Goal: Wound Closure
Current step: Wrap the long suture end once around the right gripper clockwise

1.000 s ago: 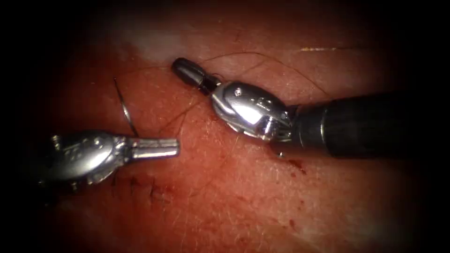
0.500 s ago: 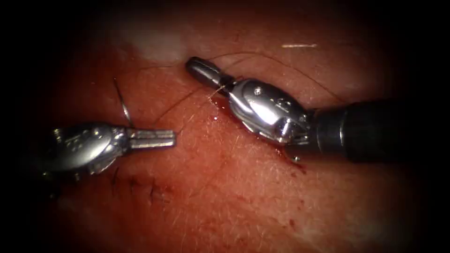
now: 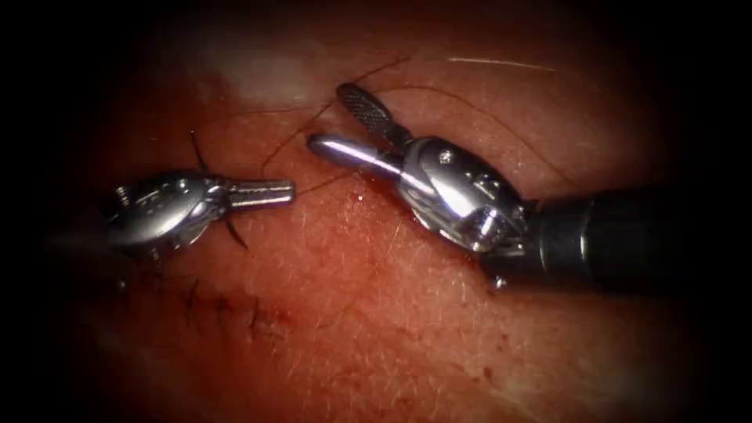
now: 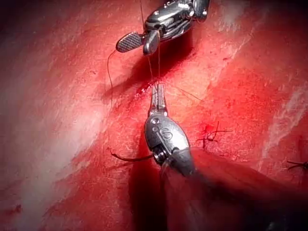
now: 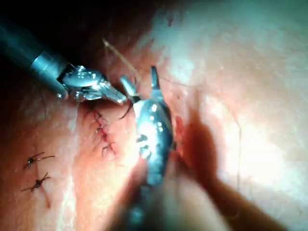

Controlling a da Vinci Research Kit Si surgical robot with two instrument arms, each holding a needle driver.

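Observation:
My left tool lies left of centre, its jaws shut on the dark thread, which runs from their tips toward my right tool. The right tool comes in from the right with its jaws open and nothing held; a loop of thread curves past their tips. The curved needle lies against the tissue behind the left tool, held by neither tool. Its lower end shows below that tool; I cannot tell whether it sits in the tissue. In the left wrist view the needle sticks out beside the left tool.
Several dark stitches close the cut below the left tool, and more stitches lie further along it. A red open cut lies under the right tool's jaws and metal wrist. A pale loose strand lies at the far edge.
The right tool's jaws, shut before, have opened while it shifted right. The left tool has moved up the picture over the needle, which stayed in place.

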